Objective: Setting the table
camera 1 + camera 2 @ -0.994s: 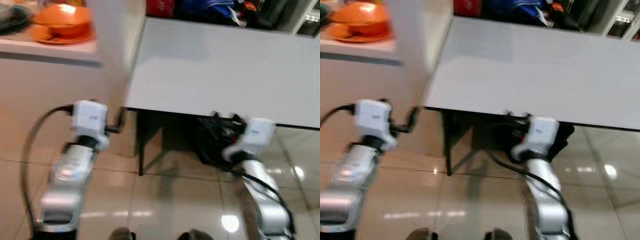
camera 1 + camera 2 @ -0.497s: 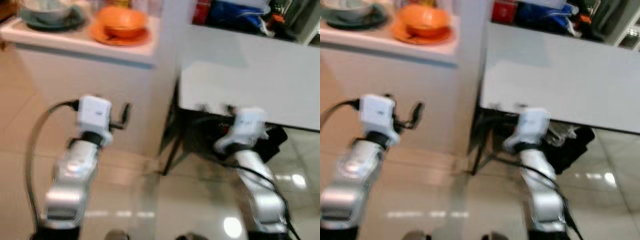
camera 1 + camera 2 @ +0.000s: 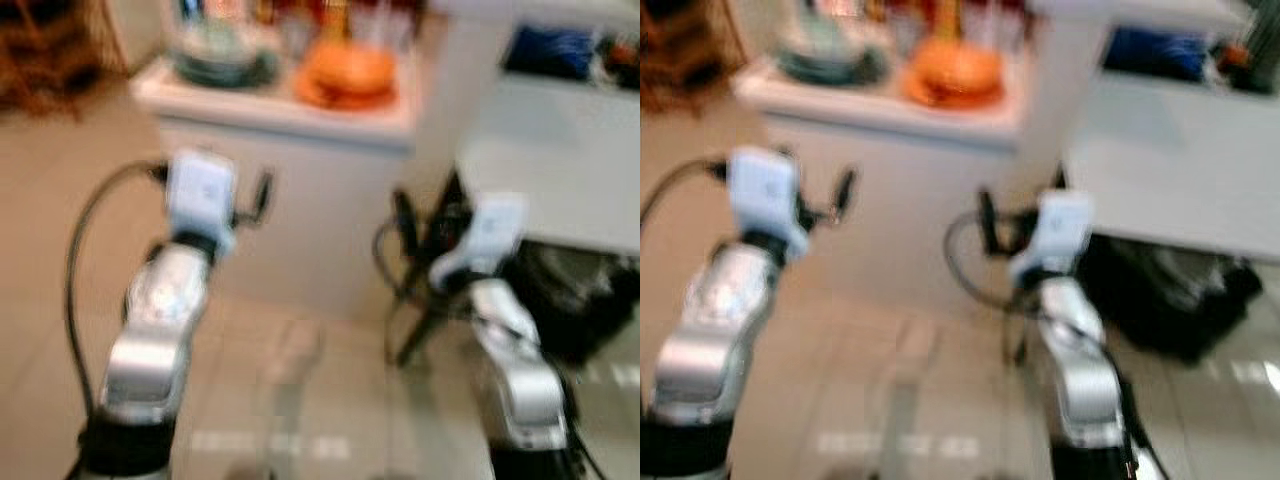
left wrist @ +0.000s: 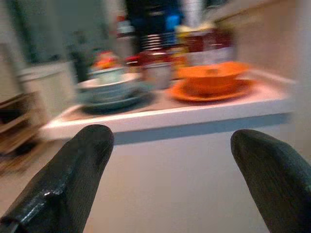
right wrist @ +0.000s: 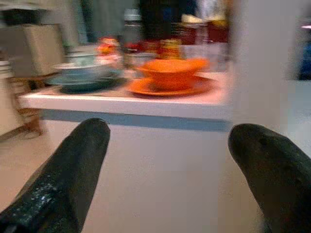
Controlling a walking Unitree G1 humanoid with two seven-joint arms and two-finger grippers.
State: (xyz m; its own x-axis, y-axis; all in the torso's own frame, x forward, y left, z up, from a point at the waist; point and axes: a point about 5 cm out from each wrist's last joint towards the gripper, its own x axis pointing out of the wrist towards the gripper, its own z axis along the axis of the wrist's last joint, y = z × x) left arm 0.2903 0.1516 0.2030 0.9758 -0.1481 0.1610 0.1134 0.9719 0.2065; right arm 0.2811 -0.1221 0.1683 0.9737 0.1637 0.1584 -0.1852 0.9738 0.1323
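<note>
Camera has swung left: glossy orange bowl [image 5: 171, 71] on matching round plate [image 5: 167, 88] now near right end of white counter [image 5: 146, 104]; both grippers' fingers spread, empty.

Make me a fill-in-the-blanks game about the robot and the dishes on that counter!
1. The bowl sitting on the matching plate is coloured ____.
2. Both dish stacks rest on a white ____.
3. The left claw has its two black fingers spread ____, holding nothing.
4. The greenish bowl and plate stand to the robot's ____ of the orange ones.

Missing words: orange; counter; open; left
</note>
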